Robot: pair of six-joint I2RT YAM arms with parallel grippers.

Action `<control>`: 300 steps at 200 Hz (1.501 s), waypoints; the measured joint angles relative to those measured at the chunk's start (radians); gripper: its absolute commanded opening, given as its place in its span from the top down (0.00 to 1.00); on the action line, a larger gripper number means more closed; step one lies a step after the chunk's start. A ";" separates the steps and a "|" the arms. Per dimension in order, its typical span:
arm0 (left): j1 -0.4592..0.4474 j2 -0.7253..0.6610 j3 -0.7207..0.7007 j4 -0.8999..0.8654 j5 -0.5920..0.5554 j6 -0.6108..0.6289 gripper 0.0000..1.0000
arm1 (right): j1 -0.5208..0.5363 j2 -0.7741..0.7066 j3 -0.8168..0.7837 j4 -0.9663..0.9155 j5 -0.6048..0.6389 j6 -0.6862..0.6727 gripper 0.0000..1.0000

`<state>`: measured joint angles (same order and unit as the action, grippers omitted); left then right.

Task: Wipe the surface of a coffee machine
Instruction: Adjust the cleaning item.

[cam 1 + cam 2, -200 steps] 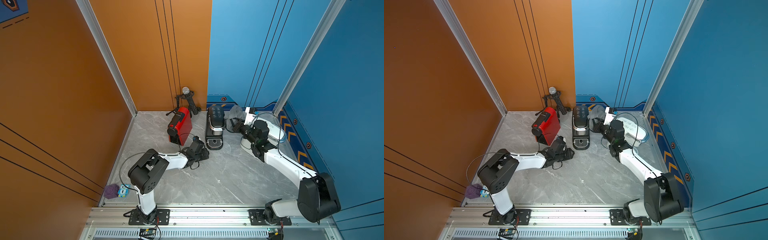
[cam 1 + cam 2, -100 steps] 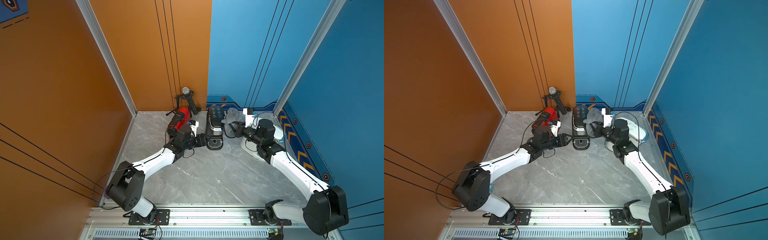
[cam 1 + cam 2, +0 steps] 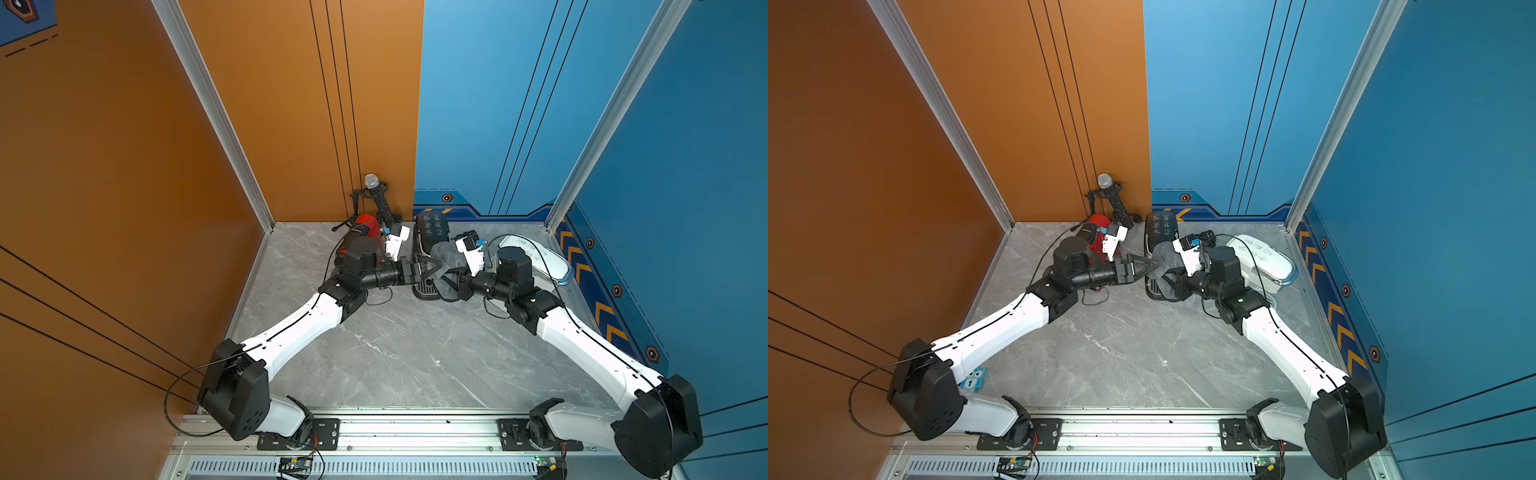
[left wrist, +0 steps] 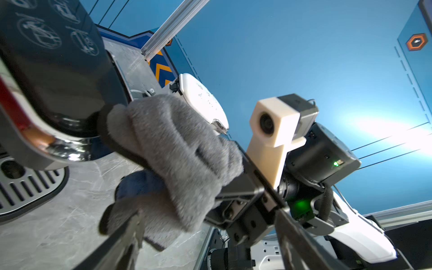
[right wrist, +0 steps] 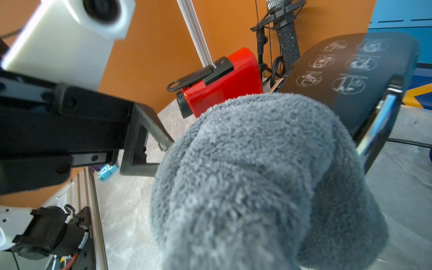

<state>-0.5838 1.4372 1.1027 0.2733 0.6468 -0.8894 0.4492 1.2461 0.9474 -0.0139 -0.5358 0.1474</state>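
I'm watching right gripper (image 3: 448,272) clamping grey cloth (image 3: 444,254) against black coffee machine (image 3: 432,226) at back of table (image 3: 395,353). Left gripper (image 3: 430,266) gaping wide, crowding cloth: I'm fearing snag, cloth pulling loose, machine sliding.

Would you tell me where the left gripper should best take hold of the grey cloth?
Probably the bunched fold of the grey cloth bulging toward the left gripper, approached level from the left arm's side; the right gripper clamps its opposite end.

Seemingly a lab booth: painted panels (image 3: 104,166), aluminium rail (image 3: 415,430).
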 measured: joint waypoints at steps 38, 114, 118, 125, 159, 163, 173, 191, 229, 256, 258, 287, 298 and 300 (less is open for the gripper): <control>-0.002 0.048 0.025 0.024 0.002 -0.128 0.09 | 0.059 -0.004 0.002 -0.032 0.066 -0.066 1.00; -0.048 0.165 0.064 0.024 0.002 -0.223 0.28 | 0.114 -0.020 0.015 -0.066 0.164 -0.141 1.00; -0.048 0.166 0.064 0.024 0.002 -0.227 0.30 | 0.114 -0.020 0.016 -0.066 0.167 -0.141 1.00; -0.048 0.166 0.064 0.024 0.001 -0.227 0.34 | 0.114 -0.021 0.016 -0.066 0.171 -0.145 1.00; -0.043 0.167 0.064 0.033 -0.013 -0.225 0.65 | 0.120 -0.034 0.017 -0.077 0.190 -0.148 1.00; -0.042 0.167 0.065 0.034 -0.016 -0.228 0.70 | 0.120 -0.035 0.016 -0.077 0.193 -0.148 1.00; -0.037 0.167 0.065 0.048 -0.014 -0.220 0.81 | 0.121 -0.038 0.016 -0.088 0.198 -0.148 1.00; -0.036 0.166 0.068 0.059 -0.013 -0.221 0.97 | 0.121 -0.038 0.016 -0.089 0.201 -0.148 1.00; -0.020 0.136 0.049 0.063 -0.014 -0.207 1.00 | 0.121 -0.038 0.012 -0.065 0.195 -0.137 0.63; 0.017 0.073 -0.007 0.062 -0.021 -0.200 1.00 | 0.114 -0.038 -0.003 -0.020 0.188 -0.122 0.49; 0.021 0.068 -0.013 0.063 -0.023 -0.199 1.00 | 0.114 -0.038 -0.004 -0.016 0.188 -0.123 0.48; 0.083 -0.003 -0.106 0.060 -0.055 -0.183 1.00 | 0.094 -0.038 -0.037 0.019 0.180 -0.105 0.43; 0.107 -0.017 -0.137 0.052 -0.077 -0.174 1.00 | 0.076 -0.038 -0.050 0.026 0.192 -0.092 0.43; 0.111 -0.018 -0.142 0.051 -0.082 -0.173 1.00 | 0.072 -0.038 -0.052 0.026 0.196 -0.090 0.43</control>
<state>-0.4728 1.4193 0.9604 0.3241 0.5652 -1.0626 0.5217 1.2079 0.8951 0.0120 -0.3397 0.0574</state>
